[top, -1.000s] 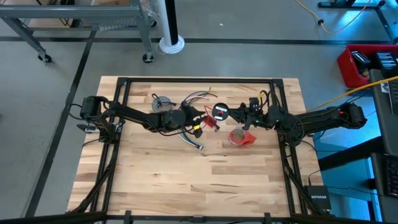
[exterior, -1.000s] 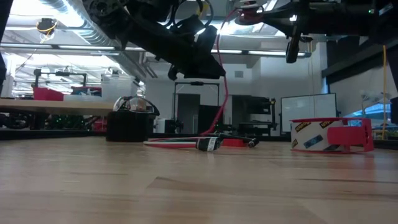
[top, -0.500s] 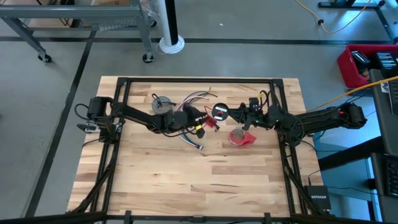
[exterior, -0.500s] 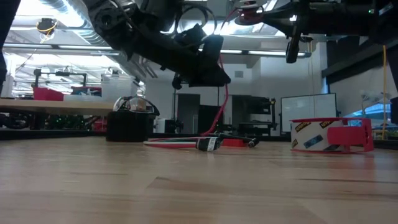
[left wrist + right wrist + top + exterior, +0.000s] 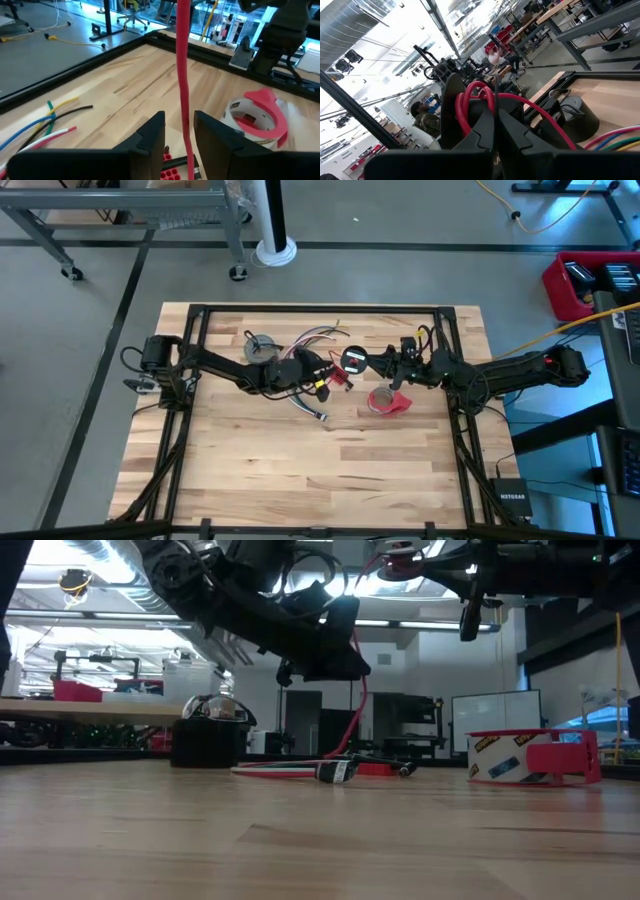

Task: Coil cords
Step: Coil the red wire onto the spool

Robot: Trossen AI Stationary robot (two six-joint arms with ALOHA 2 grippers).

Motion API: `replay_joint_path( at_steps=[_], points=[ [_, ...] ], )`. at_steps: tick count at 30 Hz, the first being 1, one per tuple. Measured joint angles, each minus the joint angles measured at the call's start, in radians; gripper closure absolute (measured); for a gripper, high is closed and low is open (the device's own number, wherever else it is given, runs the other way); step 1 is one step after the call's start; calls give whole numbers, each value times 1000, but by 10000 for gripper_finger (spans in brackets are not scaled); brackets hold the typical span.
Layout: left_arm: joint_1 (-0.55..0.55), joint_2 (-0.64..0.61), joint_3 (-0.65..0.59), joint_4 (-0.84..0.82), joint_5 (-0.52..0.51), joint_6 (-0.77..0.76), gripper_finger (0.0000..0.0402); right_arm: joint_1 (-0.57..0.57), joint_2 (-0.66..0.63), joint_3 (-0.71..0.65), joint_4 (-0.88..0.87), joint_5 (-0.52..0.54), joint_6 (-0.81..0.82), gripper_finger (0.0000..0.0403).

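My right gripper (image 5: 366,362) is shut on a small black-and-red coil (image 5: 352,360), held high over the table's middle. From the coil a red cord (image 5: 360,680) hangs down to the small red block beside the plug end (image 5: 335,771) of the long wire bundle (image 5: 318,338), which lies on the table. My left gripper (image 5: 179,125) stands open. Its fingers are on either side of the hanging red cord (image 5: 182,75), and I cannot tell whether they touch it. A dark cylinder with a grey top (image 5: 261,346) rests on the table at the far left. My right gripper has the red loops (image 5: 472,100) of the coil between its shut fingers. It comes about level from the table's right side. The fingers themselves hide the exact place of contact. The coil is lifted clear, and its red cord trails down toward the table.
A red tape roll (image 5: 385,400) lies on the table below the right gripper and shows in the left wrist view as the tape roll (image 5: 255,117). A small red block (image 5: 375,769) lies beside the plug end. The near half of the table (image 5: 300,470) is bare wood.
My left gripper has sunk a little and tipped slightly further down around the hanging red cord, then stayed still. The right gripper and the coil have not moved.
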Motion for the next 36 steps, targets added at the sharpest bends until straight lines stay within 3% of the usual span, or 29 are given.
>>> replay_joint_path(
  at_steps=[9, 19, 30, 36],
  points=[
    [0, 0, 0, 1, -1, -100, 393, 0, 0, 0, 1, 83, 0, 395],
    [0, 0, 0, -14, 4, -261, 398, 0, 115, 45, 6, 188, -4, 395],
    [-9, 0, 0, -28, 6, -266, 400, 0, 235, 143, 7, 192, -31, 395],
    [-31, 0, 0, -30, 7, -266, 400, 0, 235, 146, 0, 278, -38, 395]
  ],
)
